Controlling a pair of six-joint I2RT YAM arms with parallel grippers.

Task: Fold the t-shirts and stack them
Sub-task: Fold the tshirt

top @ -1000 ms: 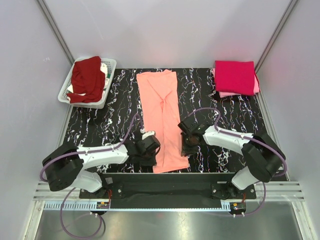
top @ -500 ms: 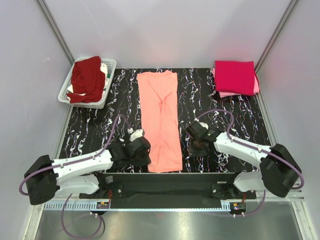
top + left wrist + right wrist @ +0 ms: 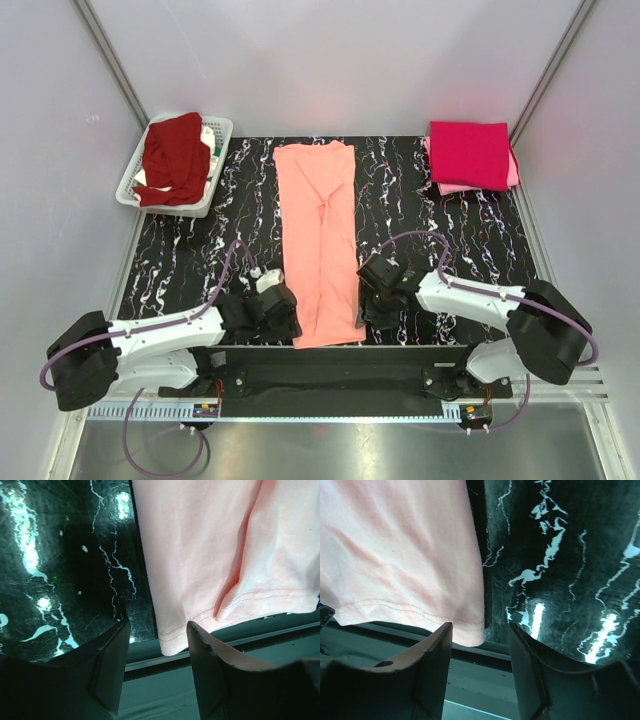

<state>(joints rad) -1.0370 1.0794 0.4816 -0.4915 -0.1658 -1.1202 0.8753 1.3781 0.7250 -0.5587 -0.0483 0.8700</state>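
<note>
The salmon-peach t-shirt lies as a long narrow strip down the middle of the black marbled table, its hem hanging a little over the near edge. My left gripper is open at the hem's left corner, which sits between the fingers. My right gripper is open at the hem's right corner. A dark maroon-red t-shirt lies crumpled in the white basket. A folded crimson-magenta t-shirt lies on a light pink one at the back right.
The white plastic basket stands at the back left corner. The table's near edge and a dark rail run just under the hem. Grey walls close in both sides.
Both grippers moved in toward the hem's corners at the near edge. The shirt's lower end is still a narrow strip.
</note>
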